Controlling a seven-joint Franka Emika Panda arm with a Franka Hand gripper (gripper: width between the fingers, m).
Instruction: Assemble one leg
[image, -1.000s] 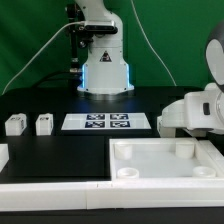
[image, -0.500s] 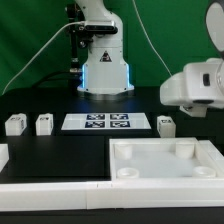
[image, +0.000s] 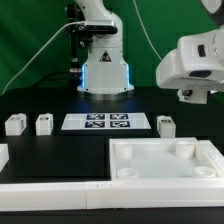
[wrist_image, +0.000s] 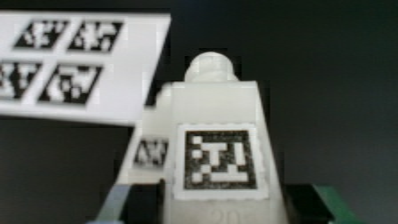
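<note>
In the wrist view a white leg (wrist_image: 210, 130) with a black-and-white tag on its face stands between my fingers (wrist_image: 317, 205), and my gripper (wrist_image: 217, 203) is shut on it. In the exterior view the gripper (image: 191, 96) hangs high at the right, well above the table; the held leg is hard to make out there. Three more legs lie on the black table: two at the exterior view's left (image: 14, 124) (image: 44, 124) and one (image: 166, 125) below the gripper, beside the marker board.
The marker board (image: 105, 122) lies mid-table and shows behind the held leg (wrist_image: 80, 65). A large white tray-like piece with a raised rim (image: 165, 175) fills the front right. A white strip (image: 55, 194) runs along the front edge. The robot base (image: 105, 70) stands behind.
The arm has risen from just above the table, uncovering the leg that lies beside the marker board. The jaws' width is unchanged.
</note>
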